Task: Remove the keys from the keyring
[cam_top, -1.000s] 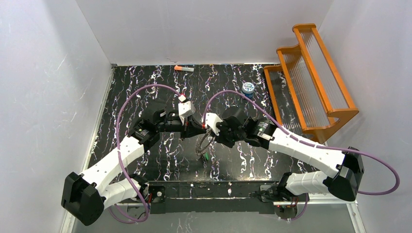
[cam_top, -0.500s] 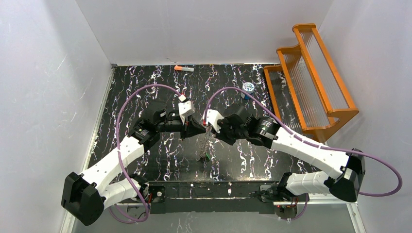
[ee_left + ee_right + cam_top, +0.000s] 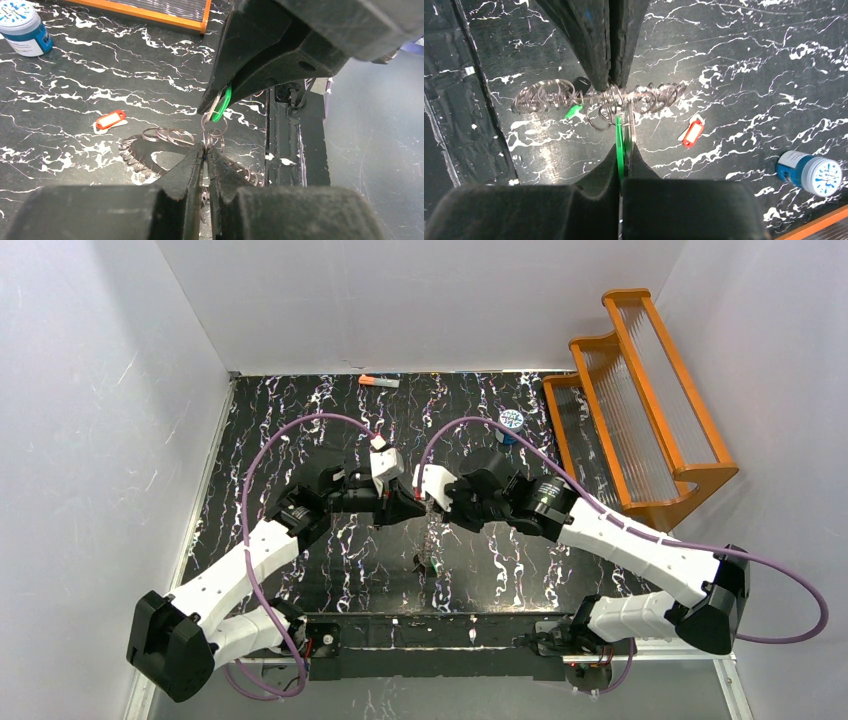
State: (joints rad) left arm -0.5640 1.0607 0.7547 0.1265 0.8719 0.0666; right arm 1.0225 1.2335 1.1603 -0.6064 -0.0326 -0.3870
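Keyring (image 3: 610, 104) of looped wire, flat green key (image 3: 619, 145)

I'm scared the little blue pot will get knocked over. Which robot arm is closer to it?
Right. The right arm has its wrist just on the near side of the blue pot. The left arm is further away, off to the pot's left.

Black table (image 3: 290, 420) (white marbling), grey keyring (image 3: 546, 95), green key (image 3: 619, 145), red key (image 3: 692, 132), blue-white canister (image 3: 809, 172), orange rack (image 3: 640, 400).
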